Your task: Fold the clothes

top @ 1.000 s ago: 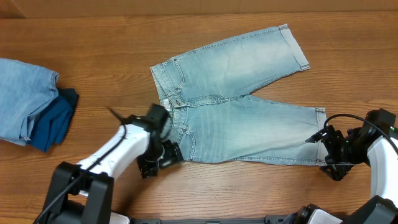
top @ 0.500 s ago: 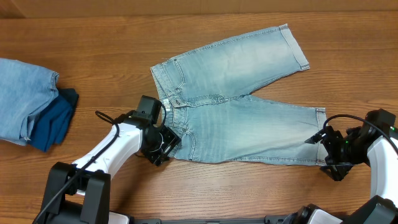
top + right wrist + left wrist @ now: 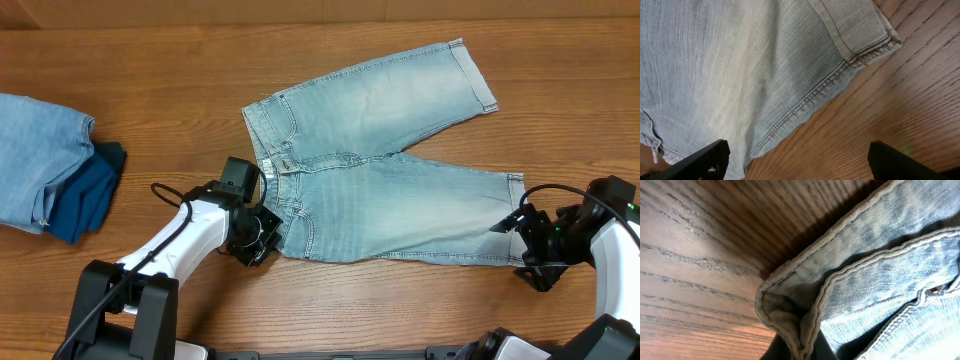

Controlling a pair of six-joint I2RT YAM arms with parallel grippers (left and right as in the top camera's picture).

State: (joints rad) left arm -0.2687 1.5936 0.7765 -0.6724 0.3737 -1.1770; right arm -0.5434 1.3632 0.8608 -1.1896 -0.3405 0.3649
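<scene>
Overhead: faded denim shorts [image 3: 380, 170] lie flat on the wooden surface [image 3: 150, 70]. Their long axis runs from the left fingers [image 3: 262, 232] to the right fingers [image 3: 517, 222]. The waistband [image 3: 262, 150] points toward the left arm and both legs point toward the right arm. The far leg [image 3: 420, 90] slants away from both sets of fingers. The near leg [image 3: 420, 215] runs straight to the right fingers, which sit at its cuff [image 3: 512, 215]. The left fingers are at the near corner of the waistband. Bare surface lies open on the robot's side of both sets of fingers and beyond the far leg. A pale blue garment [image 3: 35, 150] and a navy garment [image 3: 90, 195] are piled well apart from the left fingers, on their outer side.

Left wrist: the waistband corner [image 3: 785, 310] curls up off the surface. Its fold runs down between dark finger parts at the bottom edge, so the left fingers seem to be pinching it.

Right wrist: the right fingers are spread wide, one tip at each lower corner, and they grip nothing. The cuff corner [image 3: 860, 30] lies ahead of them. The stitched leg edge [image 3: 805, 105] runs diagonally between them, with bare surface beside it.
</scene>
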